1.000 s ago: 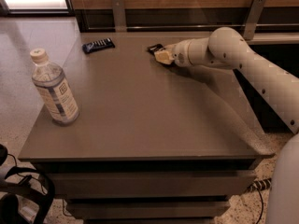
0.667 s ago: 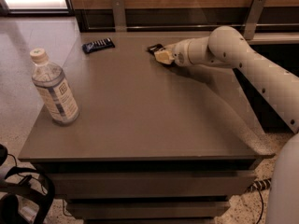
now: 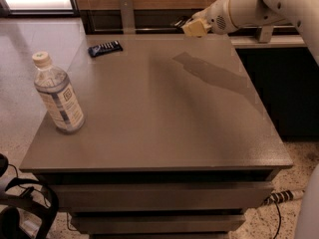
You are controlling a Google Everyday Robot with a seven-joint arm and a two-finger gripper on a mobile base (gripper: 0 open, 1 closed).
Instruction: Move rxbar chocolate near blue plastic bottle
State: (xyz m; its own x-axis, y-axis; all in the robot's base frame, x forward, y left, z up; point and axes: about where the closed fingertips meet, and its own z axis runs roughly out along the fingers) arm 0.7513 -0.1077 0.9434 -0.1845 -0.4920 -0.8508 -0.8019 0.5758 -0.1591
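Note:
My gripper hangs above the far edge of the grey table, right of centre. It is shut on the rxbar chocolate, a flat black wrapper that sticks out to the left of the cream fingers; most of the bar is hidden against the dark background. The arm's shadow falls on the tabletop below it. The blue plastic bottle, clear bluish with a cream cap and a white-and-blue label, stands upright near the table's left edge, far from the gripper.
A dark blue wrapper with white lettering lies at the far left of the table. A metal rail and wooden wall run behind the table. Black cables and gear sit on the floor at lower left.
The gripper was low at the black bar on the table's far side. It is now raised off the tabletop with the bar in it. The bottle and blue wrapper have not moved.

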